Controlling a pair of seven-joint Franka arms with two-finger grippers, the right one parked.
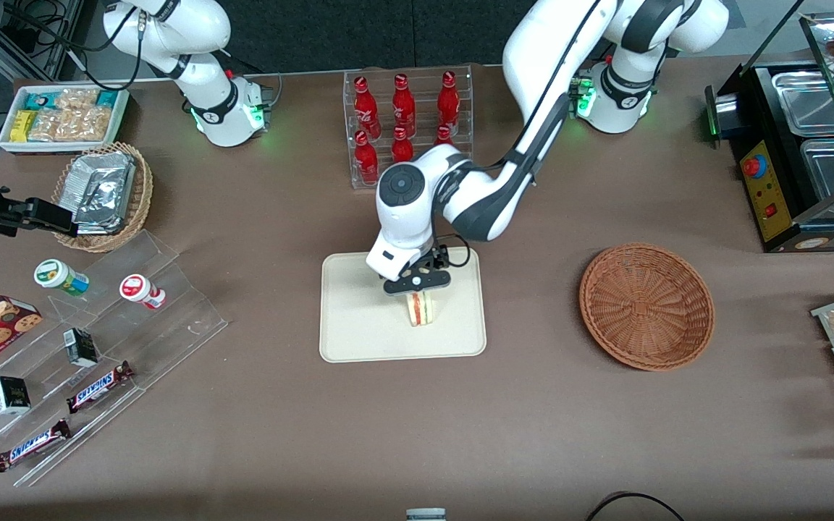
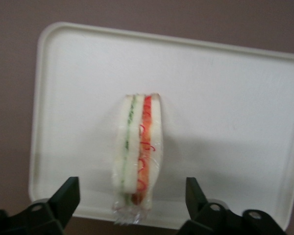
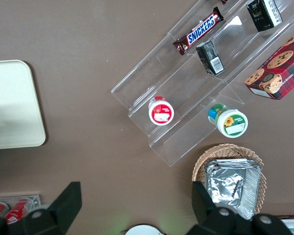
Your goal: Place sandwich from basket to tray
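The sandwich (image 1: 421, 310) stands on edge on the cream tray (image 1: 359, 325), wrapped in clear film, its green and red filling lines showing. My gripper (image 1: 417, 284) hovers just above it and is open. In the left wrist view the sandwich (image 2: 137, 156) rests on the tray (image 2: 225, 112) between the two black fingers (image 2: 68, 193), with a clear gap on each side. The reddish-brown basket (image 1: 646, 305) sits beside the tray toward the working arm's end, with nothing in it.
A clear rack of red bottles (image 1: 406, 119) stands farther from the front camera than the tray. A stepped acrylic shelf (image 1: 91, 347) with snacks and a tan basket of foil packets (image 1: 102, 194) lie toward the parked arm's end. A black appliance (image 1: 793, 152) stands at the working arm's end.
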